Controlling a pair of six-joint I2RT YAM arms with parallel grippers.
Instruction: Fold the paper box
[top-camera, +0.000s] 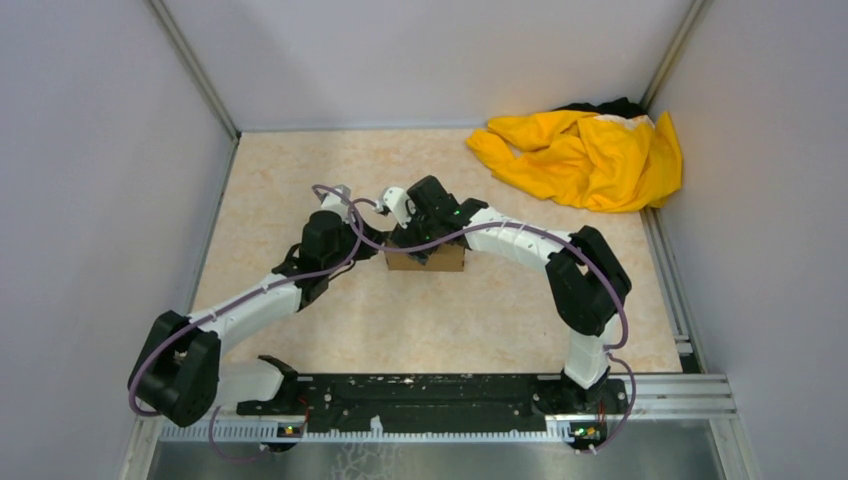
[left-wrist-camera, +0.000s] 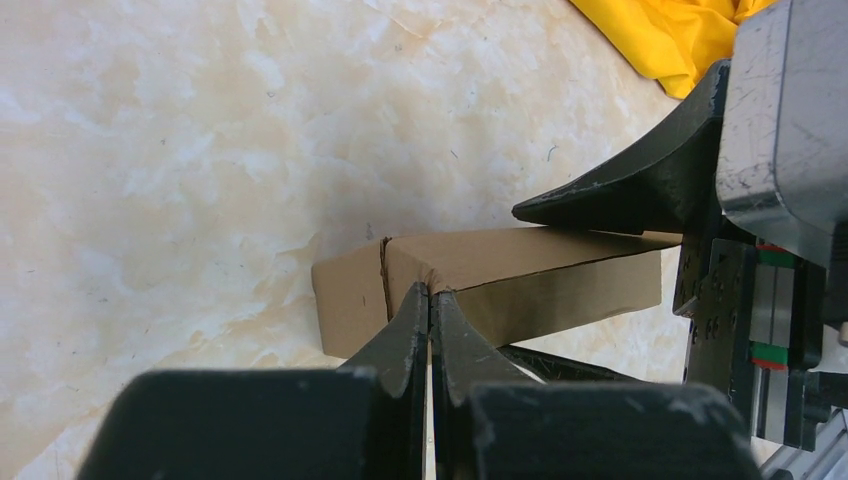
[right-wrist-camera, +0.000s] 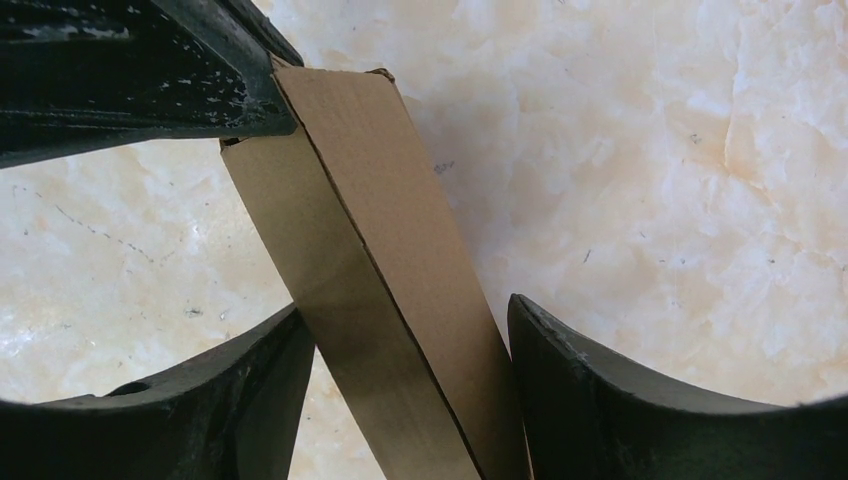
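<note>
a pale beige, marble-patterned counter (top-camera: 300, 170) carries two things. a small brown cardboard box (top-camera: 440, 260), a rectangular carton with an end flap still open, sits near its middle. a crumpled yellow cloth (top-camera: 580, 155) lies heaped in the far right corner, well apart from the box, with a bit of black fabric (top-camera: 610, 105) showing behind it.

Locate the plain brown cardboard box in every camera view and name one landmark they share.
Top external: brown cardboard box at table centre.
Left wrist: box middle, right of centre.
Right wrist: box diagonal, top left to bottom centre.
Shared landmark: beige marbled tabletop.
</note>
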